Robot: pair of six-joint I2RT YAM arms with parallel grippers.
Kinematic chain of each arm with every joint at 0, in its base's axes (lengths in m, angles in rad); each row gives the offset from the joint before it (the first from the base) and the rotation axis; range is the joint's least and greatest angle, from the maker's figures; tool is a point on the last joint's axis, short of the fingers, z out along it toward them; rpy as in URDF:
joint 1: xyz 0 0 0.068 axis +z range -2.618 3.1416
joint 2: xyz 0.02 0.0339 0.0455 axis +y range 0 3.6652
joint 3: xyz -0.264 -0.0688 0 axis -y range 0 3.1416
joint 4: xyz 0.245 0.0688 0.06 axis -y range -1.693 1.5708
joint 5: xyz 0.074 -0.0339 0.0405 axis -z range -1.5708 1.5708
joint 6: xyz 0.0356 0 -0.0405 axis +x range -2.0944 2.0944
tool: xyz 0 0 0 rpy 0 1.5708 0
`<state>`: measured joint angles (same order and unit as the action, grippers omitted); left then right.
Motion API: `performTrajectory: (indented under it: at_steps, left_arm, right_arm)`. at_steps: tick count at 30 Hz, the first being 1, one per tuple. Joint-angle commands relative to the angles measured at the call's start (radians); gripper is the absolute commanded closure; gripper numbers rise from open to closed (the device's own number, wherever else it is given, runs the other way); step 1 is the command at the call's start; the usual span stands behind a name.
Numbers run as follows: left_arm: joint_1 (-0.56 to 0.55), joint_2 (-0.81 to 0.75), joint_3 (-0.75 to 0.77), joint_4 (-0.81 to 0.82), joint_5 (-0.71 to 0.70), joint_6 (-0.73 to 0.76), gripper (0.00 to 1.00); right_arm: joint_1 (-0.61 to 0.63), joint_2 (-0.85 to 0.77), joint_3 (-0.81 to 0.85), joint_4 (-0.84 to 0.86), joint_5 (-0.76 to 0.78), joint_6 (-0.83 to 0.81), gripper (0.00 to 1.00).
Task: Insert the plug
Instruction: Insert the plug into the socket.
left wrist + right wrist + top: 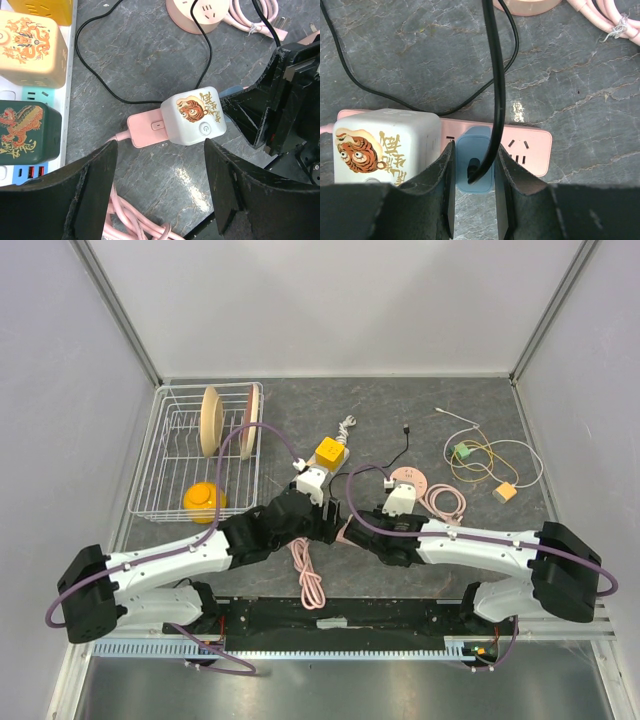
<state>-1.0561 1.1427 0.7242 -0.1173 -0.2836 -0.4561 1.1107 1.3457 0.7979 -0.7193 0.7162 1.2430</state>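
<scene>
Right wrist view: my right gripper (474,165) is clenched on the blue plug (465,150), one finger on each flat side, so the prongs point straight down into the pink power strip (527,145). The plug sits on the strip, just beside the white cube adapter (385,145) and next to an unused socket (517,150). I cannot tell whether it is pushed fully home, because its body hides the joint. The black cable (495,75) leaves the plug's top and runs away between the fingers, which keeps it out of the grip.

Left wrist view: my left gripper (161,150) is released, its fingers (90,195) spread either side of the strip's cord end and the adapter, with nothing held. I judge it is parked there to pin or square the strip if it slides under the push; it is clear above the strip, not touching it.

Top view: both arms meet over the middle of the table (470,560), left from the cord side, right from the free end, so neither blocks the other.

Next, as I judge it: a straight downward press, since a tilt could jam the prongs against the neighbouring adapter
</scene>
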Motion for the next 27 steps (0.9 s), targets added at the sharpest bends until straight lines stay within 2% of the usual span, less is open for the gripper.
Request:
performTrajectory:
  at_steps: [1, 11, 17, 21, 24, 26, 27]
  left_arm:
    - [-0.004, -0.044, -0.014, 0.045, -0.055, -0.032, 0.24]
    - [-0.002, -0.075, -0.039, 0.053, -0.086, -0.041, 0.24]
    - [-0.002, -0.086, -0.054, 0.062, -0.109, -0.055, 0.24]
    - [-0.002, -0.077, -0.066, 0.074, -0.112, -0.069, 0.24]
    - [-0.002, -0.064, -0.062, 0.082, -0.114, -0.072, 0.24]
    - [-0.004, -0.060, -0.043, 0.081, -0.117, -0.058, 0.23]
    - [-0.002, -0.060, -0.037, 0.080, -0.121, -0.052, 0.22]
  right_arm:
    - [0.006, 0.056, 0.014, -0.019, -0.072, 0.007, 1.00]
    - [0.006, 0.090, -0.072, 0.018, -0.144, 0.038, 1.00]
    - [0.006, 0.093, -0.176, 0.112, -0.218, 0.075, 1.00]
    - [0.012, 0.119, -0.192, 0.138, -0.256, 0.073, 1.00]
    - [0.026, 0.106, -0.149, 0.101, -0.227, 0.061, 1.00]
    - [0.026, 0.063, -0.090, 0.069, -0.172, 0.046, 0.92]
    - [0.028, 0.043, -0.071, 0.042, -0.152, 0.038, 0.81]
